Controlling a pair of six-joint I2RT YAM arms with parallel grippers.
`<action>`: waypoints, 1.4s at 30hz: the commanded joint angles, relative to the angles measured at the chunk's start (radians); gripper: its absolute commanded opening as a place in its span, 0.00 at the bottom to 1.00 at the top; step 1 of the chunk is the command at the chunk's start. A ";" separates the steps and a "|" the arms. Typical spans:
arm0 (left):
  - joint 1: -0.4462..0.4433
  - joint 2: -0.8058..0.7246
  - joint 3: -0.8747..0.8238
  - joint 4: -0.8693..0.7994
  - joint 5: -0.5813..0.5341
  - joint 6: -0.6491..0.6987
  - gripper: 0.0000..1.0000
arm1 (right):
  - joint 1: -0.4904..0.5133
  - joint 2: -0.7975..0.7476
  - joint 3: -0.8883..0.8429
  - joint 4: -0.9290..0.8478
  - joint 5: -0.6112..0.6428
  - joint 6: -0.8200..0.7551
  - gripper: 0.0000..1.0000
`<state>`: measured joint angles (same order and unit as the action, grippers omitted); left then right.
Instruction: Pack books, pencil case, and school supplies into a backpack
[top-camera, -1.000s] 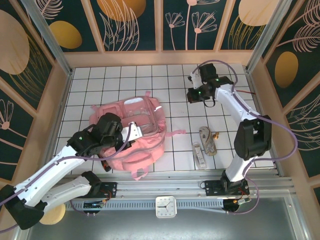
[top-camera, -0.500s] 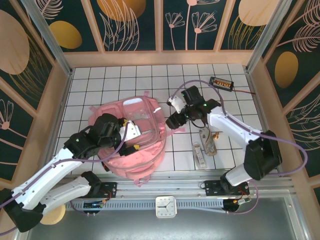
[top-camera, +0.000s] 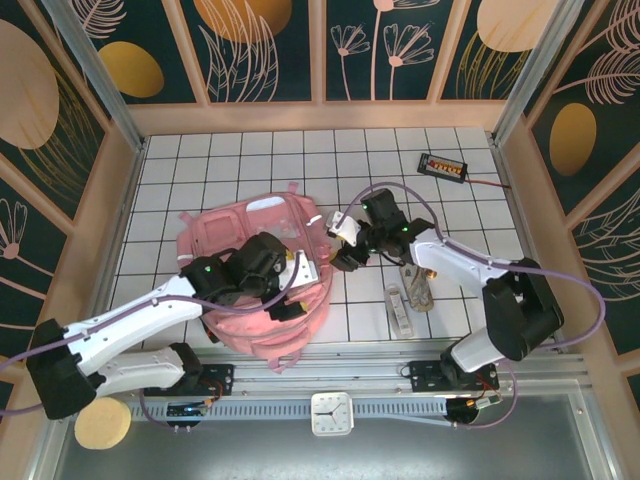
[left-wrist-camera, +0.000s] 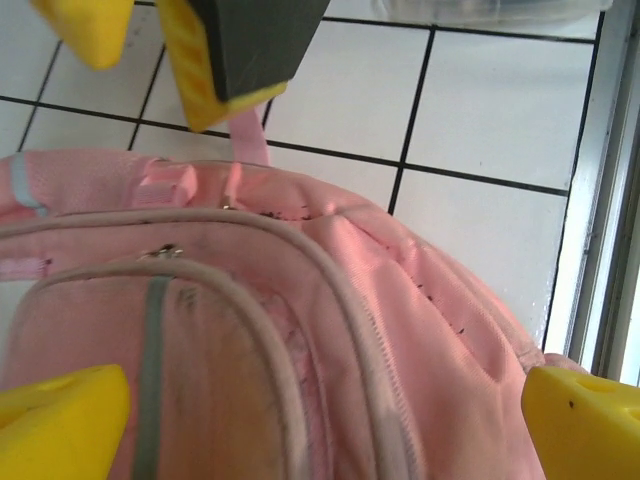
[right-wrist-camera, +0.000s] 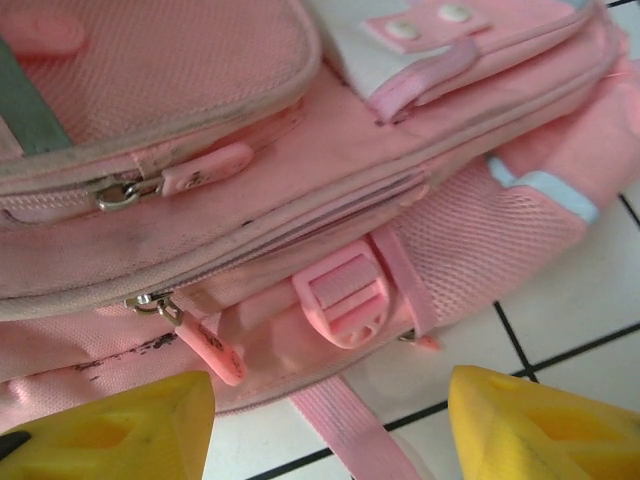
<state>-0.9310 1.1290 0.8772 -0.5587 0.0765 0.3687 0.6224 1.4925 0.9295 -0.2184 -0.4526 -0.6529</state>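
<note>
Pink woven backpack (top-camera: 215, 235) lies flat left of centre on white tiled table (top-camera: 200, 160). Left gripper (left-wrist-camera: 320, 420) over its piped seam, spread wide, empty. Right gripper (right-wrist-camera: 325, 430) spread over mesh pocket (right-wrist-camera: 480, 235) and plastic buckle (right-wrist-camera: 342, 293). Slim whitish bar (top-camera: 400, 310), grey-beige pencil case right of it.

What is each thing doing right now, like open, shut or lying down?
backpack: lying flat on the table, zips look shut.
left claw: open, above the backpack.
right claw: open, beside the backpack.
ruler: lying on the table.
pencil case: lying on the table, outside the backpack.
</note>
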 joint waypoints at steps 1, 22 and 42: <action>-0.024 0.025 0.023 0.026 -0.093 -0.033 0.99 | 0.043 0.031 -0.027 0.100 -0.021 -0.057 0.63; -0.028 -0.006 -0.039 0.032 -0.183 -0.102 0.79 | 0.119 0.076 -0.098 0.162 -0.001 -0.090 0.43; -0.042 -0.001 -0.119 0.072 -0.174 -0.086 0.86 | 0.179 -0.153 -0.073 0.085 0.054 0.001 0.00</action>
<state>-0.9680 1.1355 0.7898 -0.4995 -0.0834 0.2859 0.7811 1.3956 0.8127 -0.0830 -0.3813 -0.6765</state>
